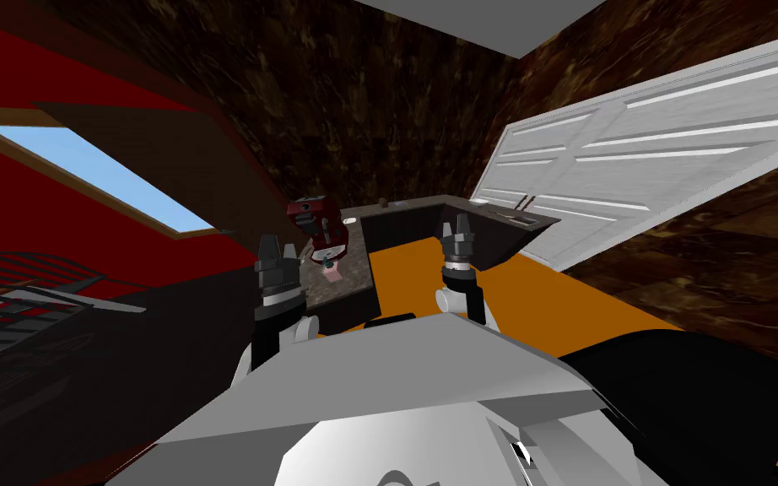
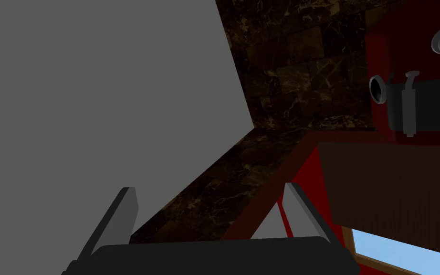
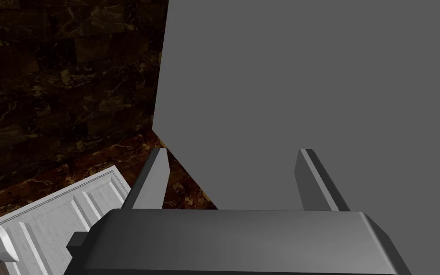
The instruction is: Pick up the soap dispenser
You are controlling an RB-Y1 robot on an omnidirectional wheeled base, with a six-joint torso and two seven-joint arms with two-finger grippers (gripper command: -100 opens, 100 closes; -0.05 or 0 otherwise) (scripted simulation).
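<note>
while both arms hover short of the worktop [image 1: 355,263], the soap dispenser [image 1: 330,272], small, pink, teal-topped, stands upright on it just in front of a red machine [image 1: 318,221]. left pincer [image 1: 278,246] released, blades apart, near the dispenser. right pincer [image 1: 456,226] likewise spread, well apart from it.

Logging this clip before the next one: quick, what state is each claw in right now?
Left claw: open, holding nothing.
Right claw: open, holding nothing.
</note>
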